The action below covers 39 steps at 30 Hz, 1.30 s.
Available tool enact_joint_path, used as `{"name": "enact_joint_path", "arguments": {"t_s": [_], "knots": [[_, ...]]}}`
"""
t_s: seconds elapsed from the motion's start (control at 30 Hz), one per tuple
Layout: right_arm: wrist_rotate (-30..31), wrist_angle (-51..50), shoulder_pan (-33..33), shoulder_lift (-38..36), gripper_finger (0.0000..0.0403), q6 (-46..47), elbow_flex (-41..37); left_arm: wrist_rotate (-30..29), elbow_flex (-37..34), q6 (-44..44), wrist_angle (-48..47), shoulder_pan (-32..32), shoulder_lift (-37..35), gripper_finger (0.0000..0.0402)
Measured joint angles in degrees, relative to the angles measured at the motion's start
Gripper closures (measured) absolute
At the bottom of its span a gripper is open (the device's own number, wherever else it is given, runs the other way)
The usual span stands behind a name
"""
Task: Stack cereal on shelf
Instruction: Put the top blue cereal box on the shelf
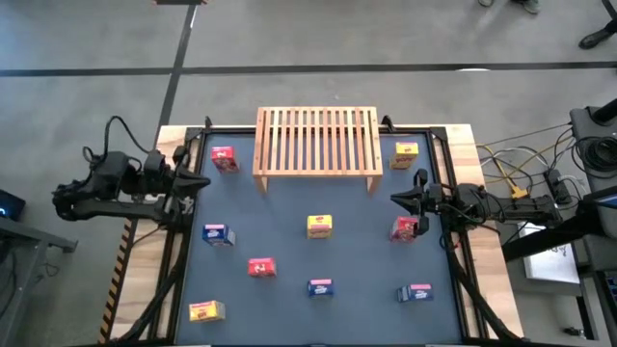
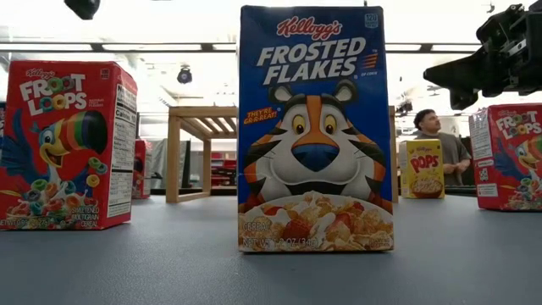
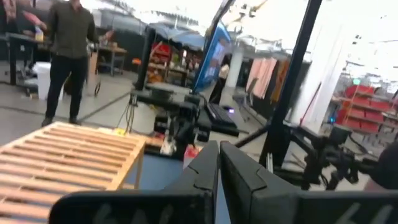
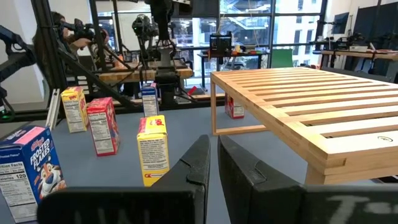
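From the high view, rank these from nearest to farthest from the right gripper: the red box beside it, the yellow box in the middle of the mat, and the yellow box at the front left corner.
Measured from the right gripper:
1. Red box, right beside it, just toward the front.
2. Middle yellow box, out at the mat's centre, to the gripper's left.
3. Front-left yellow box, across the mat at the far corner.

Shelf [image 1: 317, 141] sits at worktop [image 1: 289, 260] back centre. One cereal box [image 1: 224, 159] just left of it, another [image 1: 406, 154] just right; remaining boxes scattered in front, well apart.
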Motion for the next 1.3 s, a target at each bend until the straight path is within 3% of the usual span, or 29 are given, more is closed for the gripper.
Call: {"name": "enact_joint_path", "arguments": {"t_s": [0.13,0.27,0.6,0.67,0.93,1.1,1.3], "knots": [[0.0,0.02,0.01,0.0,0.038,0.0,0.0,0.02,-1.34,0.02,7.73,0.0,1.62,0.0401],[-0.01,0.02,-0.01,0.0,0.038,0.0,0.0,0.03,-1.69,0.02,9.29,0.0,3.07,0.0401],[-0.01,0.04,0.01,0.0,0.038,0.0,0.0,-1.48,-1.35,-3.0,4.97,0.02,5.68,0.0401],[-0.01,0.04,0.01,0.0,0.038,0.0,0.0,-1.49,0.46,-3.26,-0.13,0.02,6.81,0.0401],[-0.03,0.05,0.0,0.0,0.038,0.0,0.0,-1.53,13.06,-4.37,-36.13,0.0,17.43,0.0401],[-0.03,0.05,0.01,0.0,0.038,0.0,0.0,-2.05,21.88,-6.23,-50.32,0.02,26.33,0.0401],[-0.03,0.04,-0.01,0.0,0.038,0.0,0.0,1.43,23.12,-11.0,-58.27,-0.79,33.59,0.0401]]}}
